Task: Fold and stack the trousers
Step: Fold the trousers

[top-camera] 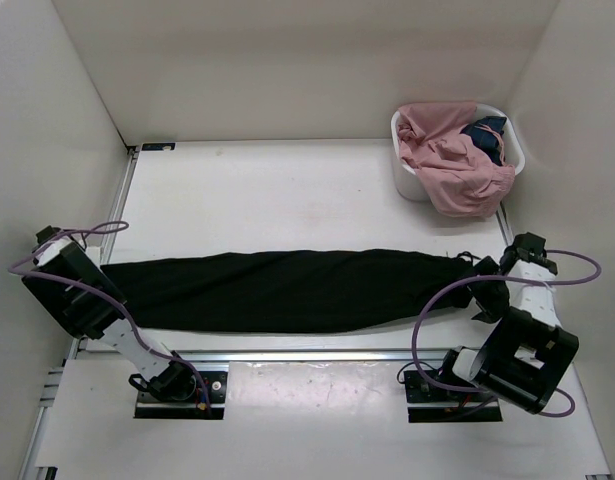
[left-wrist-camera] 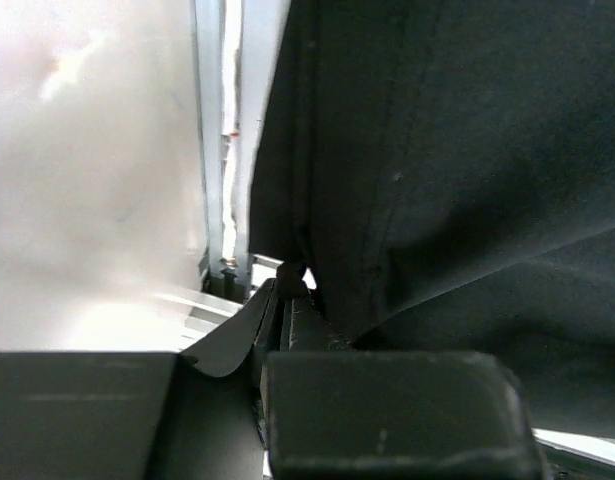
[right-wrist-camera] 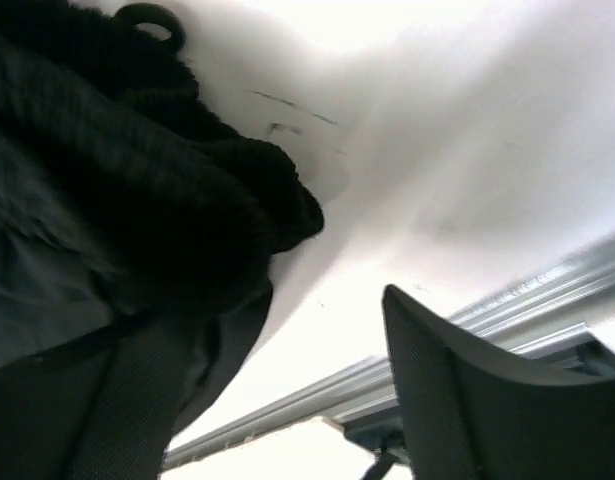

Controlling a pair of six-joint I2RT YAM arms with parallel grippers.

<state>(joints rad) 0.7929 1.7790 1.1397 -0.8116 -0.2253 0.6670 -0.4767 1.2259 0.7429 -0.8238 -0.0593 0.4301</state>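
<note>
Black soft fabric, the trousers (top-camera: pixel 287 290) lie stretched in one long flat band across the worktop (top-camera: pixel 287 190), on the arm side of the white basket (top-camera: pixel 407 185) of pink clothes (top-camera: pixel 452 165), with one end close to that basket and the other far from it.

At the far end the left gripper (left-wrist-camera: pixel 290 295) is pressed together on a pinch of cloth. At the end nearest the basket the right gripper (top-camera: pixel 484 287) stands spread. Its wrist view shows the bunched, thick end of the trousers resting against one finger (right-wrist-camera: pixel 117 400), while the other finger (right-wrist-camera: pixel 467 400) is bare.

The main risk, as I judge it, is a snag. If the right gripper lifts away while that bunched end leans on its finger, the cloth could be dragged along and crumple the flat band.

With only one end pinched, any pull from the left gripper would probably slide the whole garment away from the basket instead of folding it. The band's long edge farthest from the basket also lies near the metal rail (top-camera: pixel 307 355), so a sideways drag could tip the fabric over that edge and skew the fold.
</note>
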